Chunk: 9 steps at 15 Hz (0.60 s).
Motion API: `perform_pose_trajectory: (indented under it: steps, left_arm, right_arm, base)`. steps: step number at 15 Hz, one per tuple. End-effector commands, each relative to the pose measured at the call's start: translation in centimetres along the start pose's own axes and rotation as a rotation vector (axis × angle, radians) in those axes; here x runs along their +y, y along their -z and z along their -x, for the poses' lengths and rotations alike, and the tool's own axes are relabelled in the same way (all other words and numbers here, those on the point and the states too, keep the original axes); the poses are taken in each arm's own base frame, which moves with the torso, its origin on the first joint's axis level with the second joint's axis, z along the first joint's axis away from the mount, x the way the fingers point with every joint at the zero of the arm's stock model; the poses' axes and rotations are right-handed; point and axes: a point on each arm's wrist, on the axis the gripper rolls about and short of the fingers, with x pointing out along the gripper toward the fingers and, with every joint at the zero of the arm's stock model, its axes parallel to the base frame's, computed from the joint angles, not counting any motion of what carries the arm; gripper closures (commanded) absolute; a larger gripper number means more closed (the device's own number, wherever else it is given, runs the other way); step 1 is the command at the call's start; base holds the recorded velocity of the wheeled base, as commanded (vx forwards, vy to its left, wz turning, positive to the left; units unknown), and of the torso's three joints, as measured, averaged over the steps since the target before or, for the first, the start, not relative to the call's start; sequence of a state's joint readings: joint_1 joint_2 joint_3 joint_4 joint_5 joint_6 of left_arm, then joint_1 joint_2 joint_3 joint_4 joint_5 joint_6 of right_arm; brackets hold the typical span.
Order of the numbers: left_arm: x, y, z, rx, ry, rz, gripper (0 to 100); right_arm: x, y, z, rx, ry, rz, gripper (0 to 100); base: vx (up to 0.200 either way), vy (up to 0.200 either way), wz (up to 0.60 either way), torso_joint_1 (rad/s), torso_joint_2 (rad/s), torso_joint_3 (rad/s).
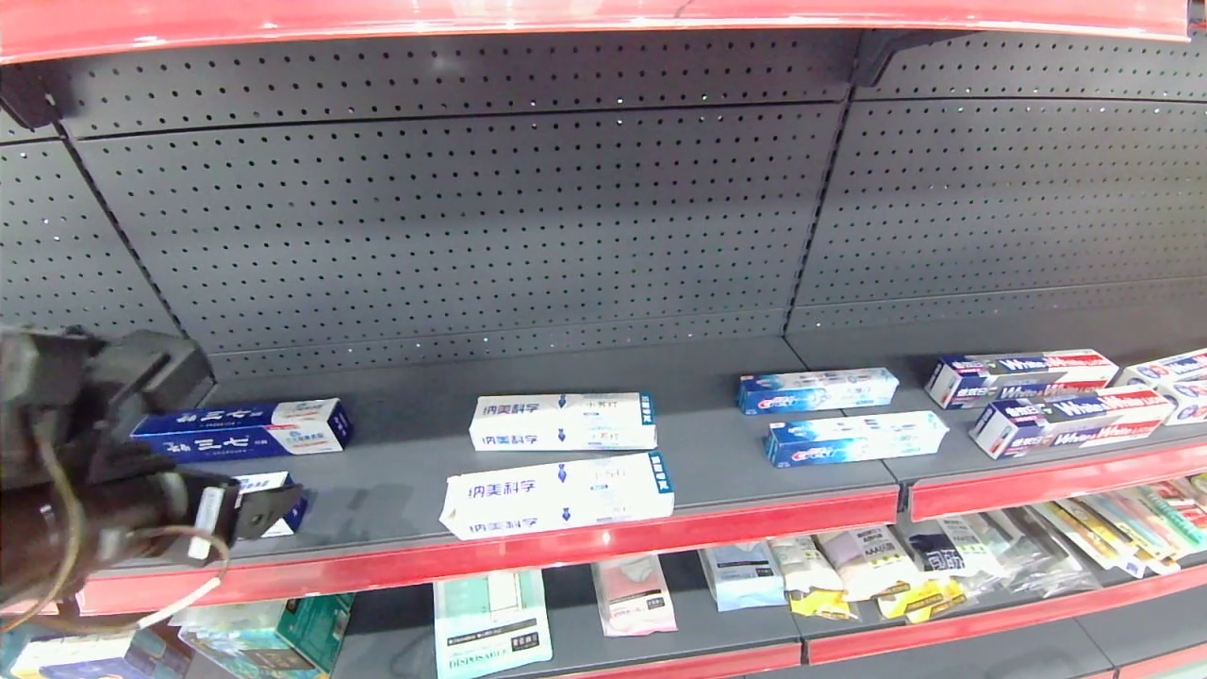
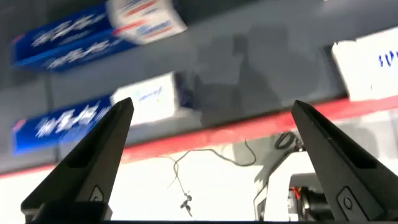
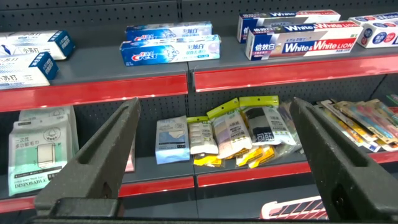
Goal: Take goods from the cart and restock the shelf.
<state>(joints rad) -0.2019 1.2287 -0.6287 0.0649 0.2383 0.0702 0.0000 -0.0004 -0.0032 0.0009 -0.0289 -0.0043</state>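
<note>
The left claw point(image 2: 212, 106) is spread and empty at the left front edge of the shelf point(image 1: 396, 471), just beside 1 blue box point(image 2: 149, 99). A 2nd blue box point(image 1: 245, 429) lies behind it. The right claw point(image 3: 214, 102) is spread too, with nothing held. Restocking is judged partly done: bare shelf space is left, so more goods must be fetched from the cart.

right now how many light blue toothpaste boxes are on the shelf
2: the rear box lies right of centre on the shelf, the front box just before it. None seem hidden.
</note>
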Motion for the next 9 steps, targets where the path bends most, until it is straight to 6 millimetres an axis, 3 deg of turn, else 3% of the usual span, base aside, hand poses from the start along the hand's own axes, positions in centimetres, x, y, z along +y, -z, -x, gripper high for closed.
perform_pose_trajectory:
  steps: [1,4,5,6,9]
  left_arm:
    - [1.6,10.2,8.7,-0.29,-0.033,0.118,0]
    - [0.8,17.1,9.4,-0.483,-0.014,0.193,0]
    - [0.6,18.4,9.1,-0.525,-0.006,0.195,0]
    - [0.3,19.3,8.3,-0.544,-0.023,0.214,0]
    - [0.4,19.2,8.2,-0.572,-0.035,0.303,0]
  right_arm:
    - [0.0,0.0,0.0,0.0,0.0,0.0,0]
    - [0.0,0.0,0.0,0.001,0.0,0.0,0]
    - [0.0,0.0,0.0,0.0,0.0,0.0,0]
    - [0.0,0.0,0.0,0.0,0.0,0.0,0]
    - [0.0,0.0,0.0,0.001,0.0,0.0,0]
  base:
    - [0.0,0.0,0.0,0.0,0.0,0.0]
    - [0.0,0.0,0.0,0.0,0.0,0.0]
    - [0.0,0.0,0.0,0.0,0.0,0.0]
    - [0.0,0.0,0.0,0.0,0.0,0.0]
    - [0.0,0.0,0.0,0.0,0.0,0.0]
